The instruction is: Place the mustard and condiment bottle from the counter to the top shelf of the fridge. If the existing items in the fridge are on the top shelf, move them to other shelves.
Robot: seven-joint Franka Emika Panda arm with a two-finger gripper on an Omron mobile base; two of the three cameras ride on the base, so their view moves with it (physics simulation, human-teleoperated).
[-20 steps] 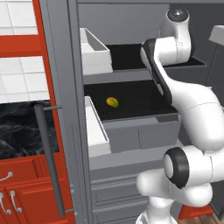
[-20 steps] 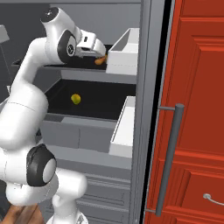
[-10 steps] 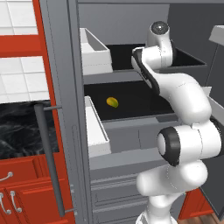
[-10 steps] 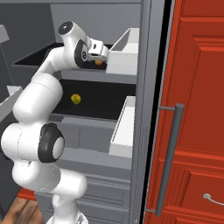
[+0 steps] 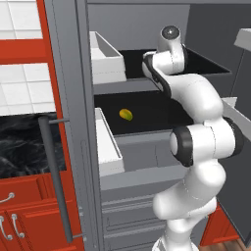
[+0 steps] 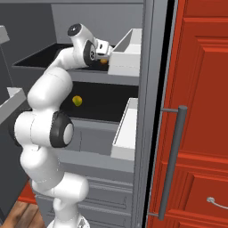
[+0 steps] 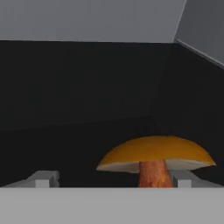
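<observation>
Orange-capped, the mushroom [image 7: 156, 161] sits on the fridge's top shelf [image 5: 206, 66], between our end effector's [image 7: 114, 180] spread fingers. We judge it light, rigid and smooth; pinching its thin stem looks better than the domed cap.

Yellow-green fruit [image 5: 126, 114] on middle fridge shelf [image 5: 162, 122].

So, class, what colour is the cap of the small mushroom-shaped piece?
Orange cap over a reddish-brown stem, clearest in the hand view.
</observation>
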